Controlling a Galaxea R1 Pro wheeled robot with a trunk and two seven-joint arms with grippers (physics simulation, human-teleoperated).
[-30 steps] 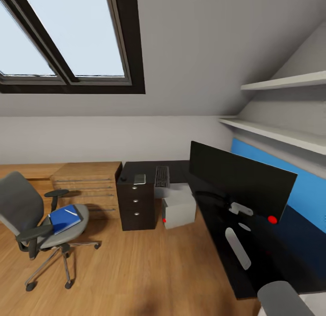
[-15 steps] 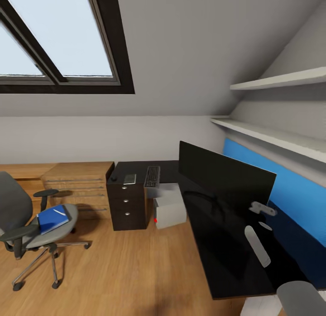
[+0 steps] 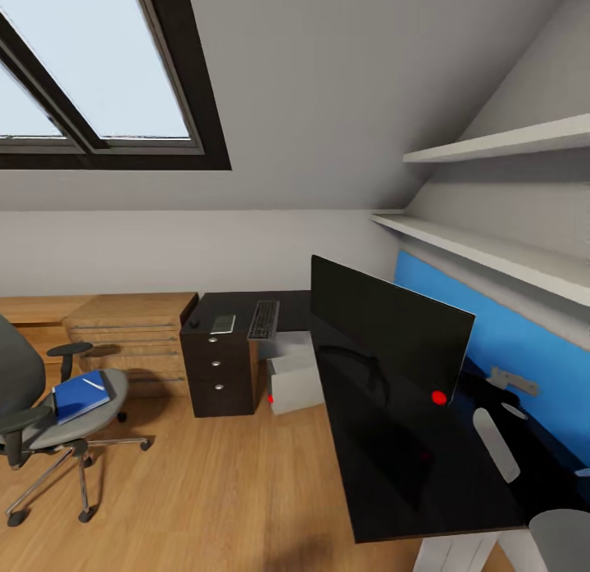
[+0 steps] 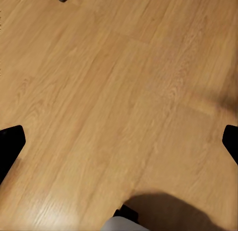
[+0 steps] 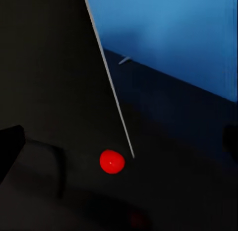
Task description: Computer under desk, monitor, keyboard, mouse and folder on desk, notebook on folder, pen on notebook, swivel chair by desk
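The black monitor (image 3: 385, 326) stands on the black L-shaped desk (image 3: 385, 474). On the desk's far wing lie the keyboard (image 3: 264, 319), a flat grey notebook (image 3: 223, 324) and a small dark mouse (image 3: 194, 321). The grey computer (image 3: 291, 381) sits on the floor under that wing. At the left, the swivel chair (image 3: 24, 429) carries the blue folder (image 3: 79, 396), which has a thin white pen (image 3: 95, 384) on it. My right gripper (image 5: 119, 142) hangs open over the desk beside the monitor's edge (image 5: 109, 87). My left gripper (image 4: 119, 142) is open above bare wooden floor.
A wooden drawer chest (image 3: 131, 338) stands against the back wall left of the desk. Two white shelves (image 3: 492, 252) run above a blue wall panel (image 3: 524, 342) on the right. A red dot (image 3: 439, 397) glows near the monitor's lower corner. A skylight (image 3: 90, 72) slopes overhead.
The head view has swung right, so everything slid left in the picture. My right arm has moved toward the blue wall, past the monitor's end.
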